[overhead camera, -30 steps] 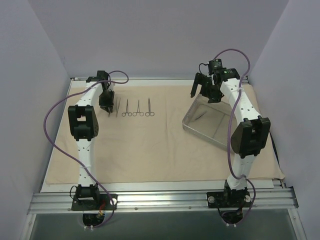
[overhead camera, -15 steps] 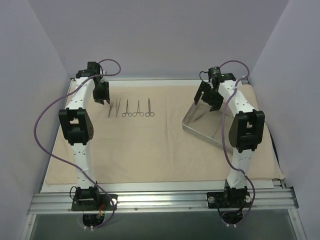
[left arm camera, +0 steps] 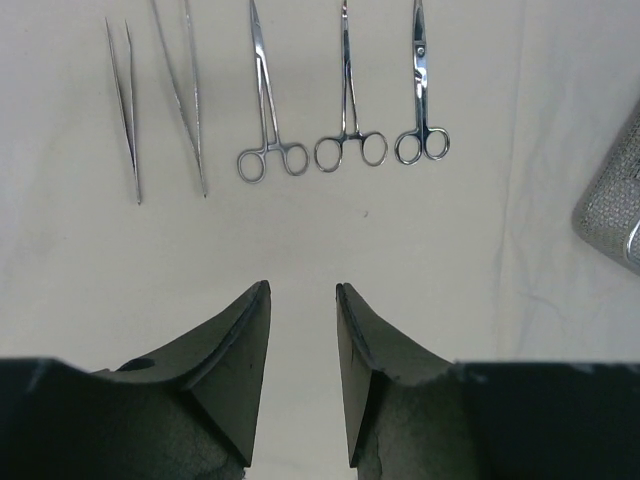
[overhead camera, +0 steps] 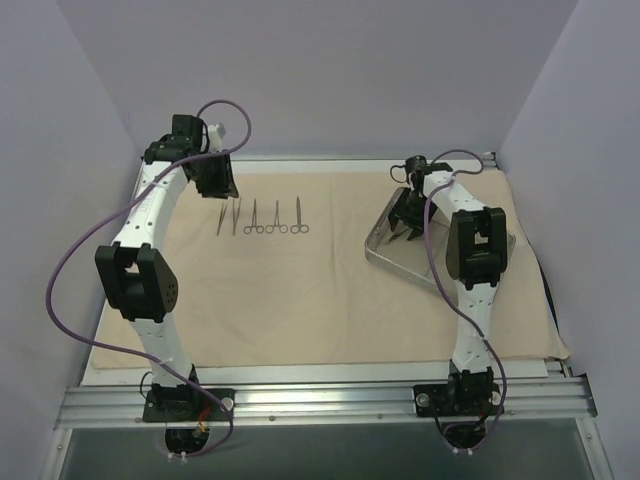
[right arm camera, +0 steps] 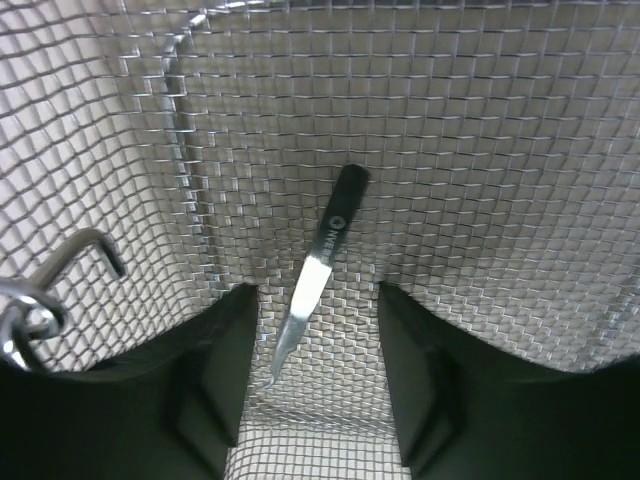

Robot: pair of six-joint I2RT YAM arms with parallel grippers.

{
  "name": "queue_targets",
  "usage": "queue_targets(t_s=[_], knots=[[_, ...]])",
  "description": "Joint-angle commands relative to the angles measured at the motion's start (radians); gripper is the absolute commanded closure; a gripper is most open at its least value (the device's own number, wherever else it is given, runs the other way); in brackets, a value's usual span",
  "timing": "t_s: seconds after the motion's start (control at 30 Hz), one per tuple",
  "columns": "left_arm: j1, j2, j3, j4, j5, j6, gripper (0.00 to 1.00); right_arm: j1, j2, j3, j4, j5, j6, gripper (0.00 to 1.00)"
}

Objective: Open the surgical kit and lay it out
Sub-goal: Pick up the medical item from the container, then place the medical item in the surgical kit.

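Steel-bladed, black-handled slim instrument, one piece; exact type not legible.

Location: flat on the floor of the wire-mesh tray, directly between the fingers of the right gripper. The black handle points away from the gripper and the narrow tip lies nearest it.

Right gripper: jaws spread astride the tool, a gap on either side, nothing pinched.

Handling, as judged: light, rigid, thin and slick. It lies close against the mesh, so the fingertips would have to reach the wire floor, and the tip could snag in the weave.

Best hold: across the shaft where steel meets handle, likely near the balance point.

Left gripper: jaws partly spread, empty, over the beige cloth.

Ahead of the left gripper: row of five steel instruments, already laid out. The tray corner lies off to its right.
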Motion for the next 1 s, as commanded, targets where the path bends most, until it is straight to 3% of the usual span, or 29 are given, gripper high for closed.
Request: queue_targets(t_s=[0.0,0.07,0.1,0.17,0.23,0.4,0.5,0.53,0.57,0.67,0.7,0.8,0.97], knots=[[0.011,-0.041,0.002,0.027,0.029,0.004,0.59,-0.007,0.016,-0.012,-0.015,0.027,0.039,0.56],[0.010,-0.057,0.005,0.025,0.037,0.006,0.59,-0.010,0.002,-0.041,0.000,0.028,0.045,0.67],[0.010,-0.062,0.007,0.025,0.040,0.004,0.59,-0.010,-0.004,-0.062,0.011,0.024,0.046,0.78],[0.007,-0.071,0.011,0.019,0.054,0.001,0.59,-0.013,-0.032,-0.076,0.025,0.026,0.039,0.91],[0.003,-0.080,0.020,0.011,0.065,0.003,0.59,-0.014,-0.048,-0.060,0.023,0.024,0.020,1.00],[-0.035,-0.116,-0.009,0.059,0.152,0.032,0.55,-0.014,-0.185,0.063,-0.053,0.054,-0.098,1.00],[-0.046,-0.119,-0.068,0.157,0.397,0.027,0.54,-0.014,-0.246,0.086,-0.047,-0.061,-0.226,1.00],[-0.047,-0.120,-0.088,0.190,0.534,0.015,0.54,-0.014,-0.289,0.071,-0.015,-0.136,-0.295,1.00],[-0.049,-0.123,-0.132,0.268,0.589,-0.031,0.54,-0.011,-0.308,0.016,0.050,-0.333,-0.325,1.00],[-0.059,-0.139,-0.208,0.445,0.750,-0.149,0.55,0.025,-0.360,-0.085,0.167,-0.724,-0.394,1.00],[-0.064,-0.139,-0.229,0.460,0.773,-0.164,0.55,0.050,-0.368,-0.086,0.166,-0.773,-0.423,1.00],[-0.073,-0.154,-0.310,0.600,0.833,-0.299,0.55,0.178,-0.403,-0.049,0.114,-0.683,-0.523,1.00],[-0.095,-0.217,-0.486,0.867,0.821,-0.583,0.55,0.304,-0.461,-0.086,0.174,-0.534,-0.498,1.00]])
